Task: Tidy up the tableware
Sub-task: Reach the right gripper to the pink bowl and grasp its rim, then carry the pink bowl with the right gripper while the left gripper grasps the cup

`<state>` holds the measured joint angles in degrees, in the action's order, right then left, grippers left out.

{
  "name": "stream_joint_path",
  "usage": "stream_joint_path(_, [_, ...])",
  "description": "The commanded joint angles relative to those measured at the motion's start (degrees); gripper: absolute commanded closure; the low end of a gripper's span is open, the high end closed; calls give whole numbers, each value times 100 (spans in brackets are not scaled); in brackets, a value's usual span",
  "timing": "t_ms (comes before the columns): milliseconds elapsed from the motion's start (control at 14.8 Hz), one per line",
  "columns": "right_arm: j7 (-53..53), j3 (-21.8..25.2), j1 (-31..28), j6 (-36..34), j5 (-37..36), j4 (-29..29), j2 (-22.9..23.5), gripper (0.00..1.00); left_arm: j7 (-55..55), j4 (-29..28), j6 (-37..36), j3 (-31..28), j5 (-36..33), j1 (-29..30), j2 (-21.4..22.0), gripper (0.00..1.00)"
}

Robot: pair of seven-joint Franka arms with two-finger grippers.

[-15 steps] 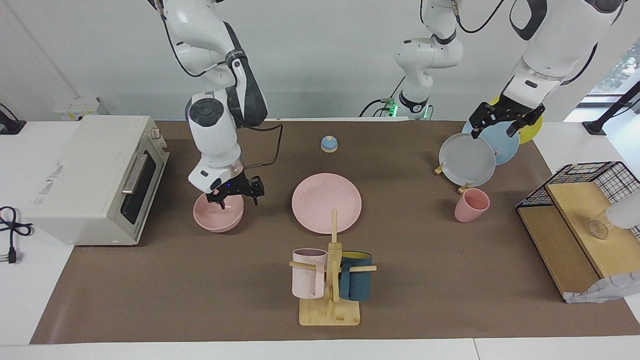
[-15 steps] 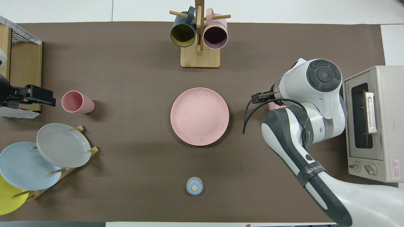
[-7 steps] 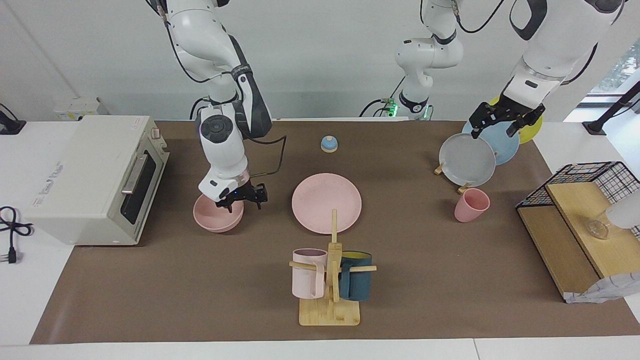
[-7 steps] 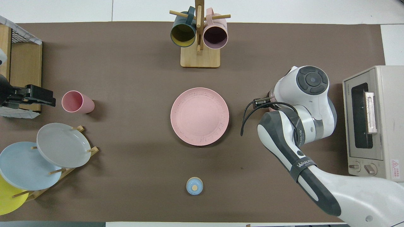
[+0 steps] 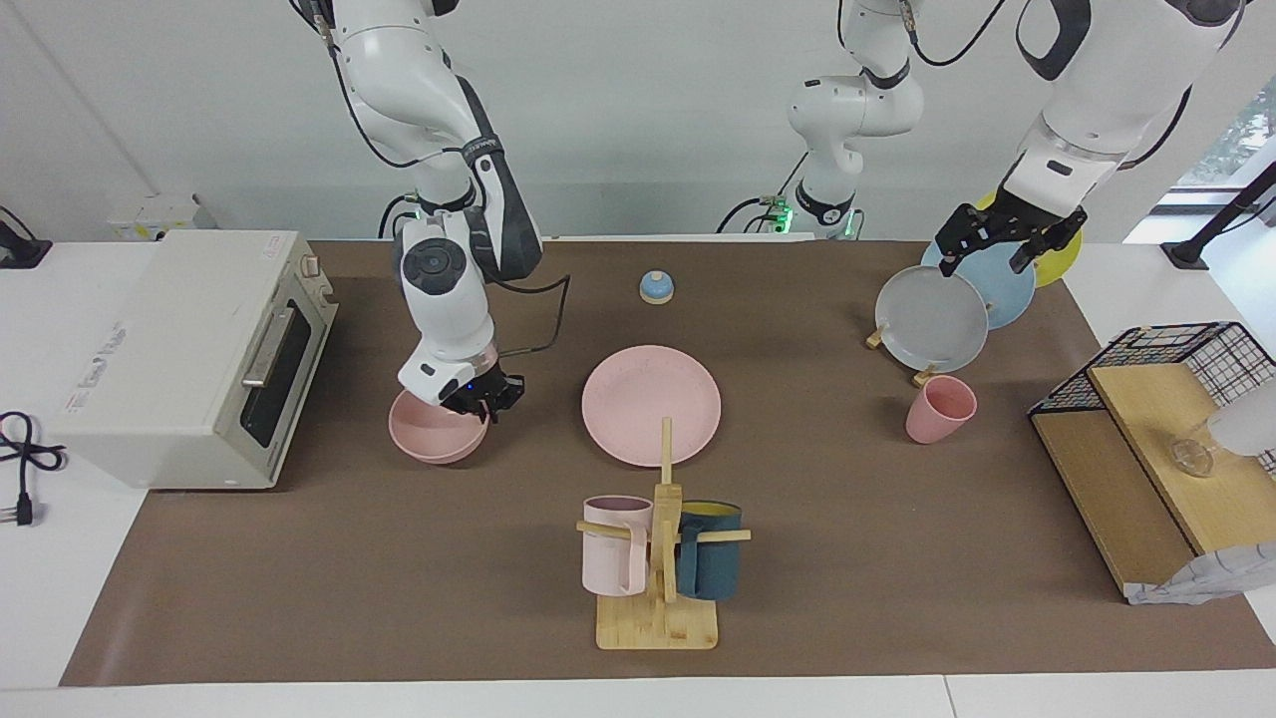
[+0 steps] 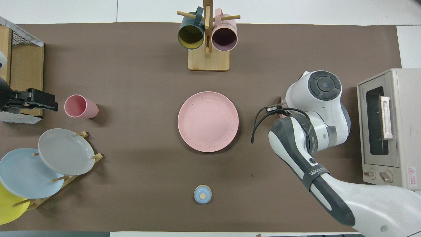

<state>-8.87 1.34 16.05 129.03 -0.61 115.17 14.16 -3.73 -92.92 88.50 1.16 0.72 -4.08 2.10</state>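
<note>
1. facing view: right gripper [image 5: 482, 398] sits at the pink bowl [image 5: 435, 431] rim nearest the pink plate [image 5: 651, 404], fingers apparently closed on it.
2. plate lies beside it, toward table centre.
3. left gripper [image 5: 1007, 239] waits, open, high up near the pink cup.

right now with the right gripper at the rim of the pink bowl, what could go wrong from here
The right gripper sits at one edge of the pink bowl; a lift from the rim could tilt it or let it slip. The toaster oven stands close beside the bowl, so a swing that way might knock it. On the way to the pink plate, a low carry could scrape the plate. The left gripper waits high up near the pink cup.
</note>
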Motion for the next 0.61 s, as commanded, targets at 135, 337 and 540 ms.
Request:
stream_joint_path(135, [-140,-72,414,-1025,70,-1184,340,100,-92,19,-17,-19,-11,4,19,0])
stream_joint_path(337, [-1509,-81,1011,-2256,9,-2916,1077,100,-93,10,17,-28,-11,4,19,0])
stream_joint_path(540, [-2659,-81,1855,-2671,-158,-3779,1587,100,-84,-226,403,-45,-11,39,36,0])
